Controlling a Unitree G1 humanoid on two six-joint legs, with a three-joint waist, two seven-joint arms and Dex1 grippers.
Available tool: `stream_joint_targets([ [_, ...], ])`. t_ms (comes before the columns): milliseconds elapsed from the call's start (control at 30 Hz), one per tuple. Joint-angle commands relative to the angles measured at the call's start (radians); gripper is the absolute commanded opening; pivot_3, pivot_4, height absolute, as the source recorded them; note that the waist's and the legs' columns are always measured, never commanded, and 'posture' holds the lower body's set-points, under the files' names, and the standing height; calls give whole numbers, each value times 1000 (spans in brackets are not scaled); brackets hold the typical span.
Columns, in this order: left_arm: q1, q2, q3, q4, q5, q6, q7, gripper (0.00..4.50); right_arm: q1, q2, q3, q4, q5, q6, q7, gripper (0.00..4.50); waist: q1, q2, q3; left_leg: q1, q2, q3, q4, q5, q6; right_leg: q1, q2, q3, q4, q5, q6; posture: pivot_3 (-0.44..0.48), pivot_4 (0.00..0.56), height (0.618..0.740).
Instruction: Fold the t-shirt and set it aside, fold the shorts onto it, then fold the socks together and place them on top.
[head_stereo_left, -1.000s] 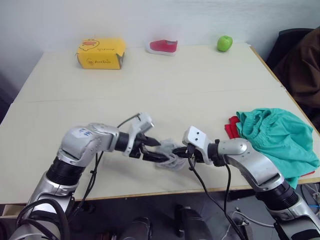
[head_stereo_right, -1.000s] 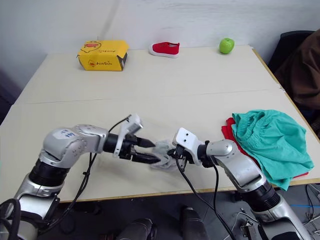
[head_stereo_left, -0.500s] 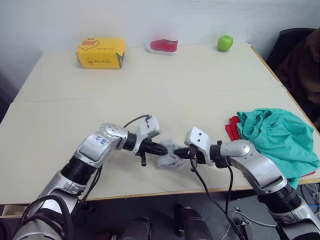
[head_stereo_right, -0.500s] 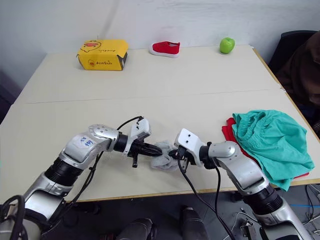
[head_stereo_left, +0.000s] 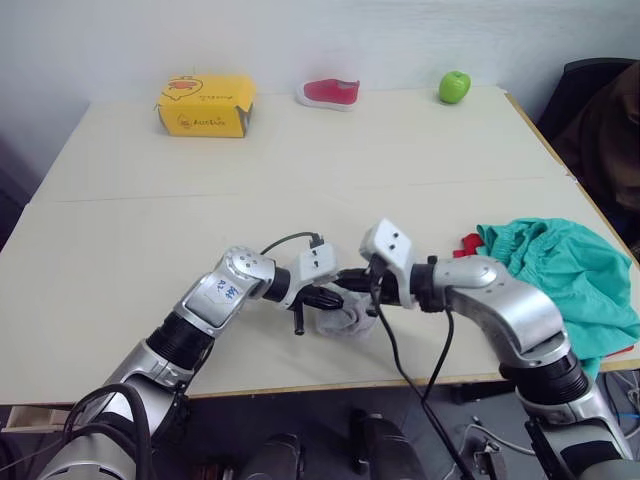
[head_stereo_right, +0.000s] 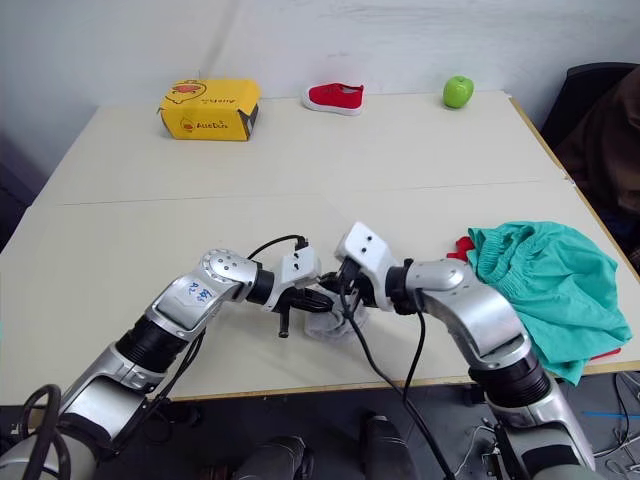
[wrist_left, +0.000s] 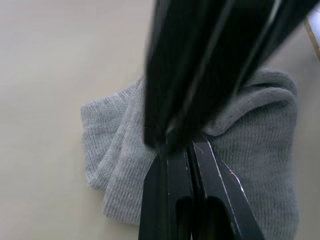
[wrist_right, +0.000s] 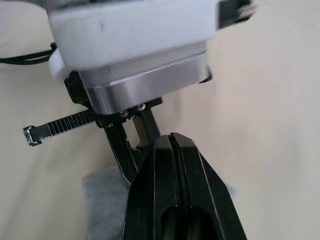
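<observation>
Table (head_stereo_left: 300, 180): beige, against a white wall.
Socks (head_stereo_left: 345, 318): near edge, seemingly under both grippers.
Left gripper (head_stereo_left: 333, 297): closed.
Right gripper (head_stereo_left: 350, 281): closed.

A yellow cardboard box (head_stereo_right: 209, 108) with a cartoon duck face on its lid stands at about ten o'clock on the surface; dark lettering runs along its front side, too small to read. No other print can be read.
</observation>
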Motion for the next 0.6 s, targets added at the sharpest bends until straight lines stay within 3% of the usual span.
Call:
stream_joint_targets([
  [33,22,19,2,-39,12,20,-16,30,35,-16,22,23,-36,-28,-10,0,-1,0,0,0,0,1,0,0,0,0,0,0,0,0,0,0,150,740],
  [267,27,31,27,-49,14,39,-18,30,138,-190,50,8,-113,-166,84,0,-1,0,0,1,1,1,0,0,0,1,1,0,-4,0,0,0,150,740],
  [433,26,26,34,-41,17,29,-17,30,212,-239,-127,-79,14,-115,107,0,2,-1,0,2,0,0,1,0,0,2,0,0,-3,0,0,0,150,740],
  [600,28,16,32,-35,22,18,-15,30,285,-208,-387,-159,312,198,76,0,2,0,0,1,1,0,1,0,0,1,0,0,-3,0,0,0,150,740],
])
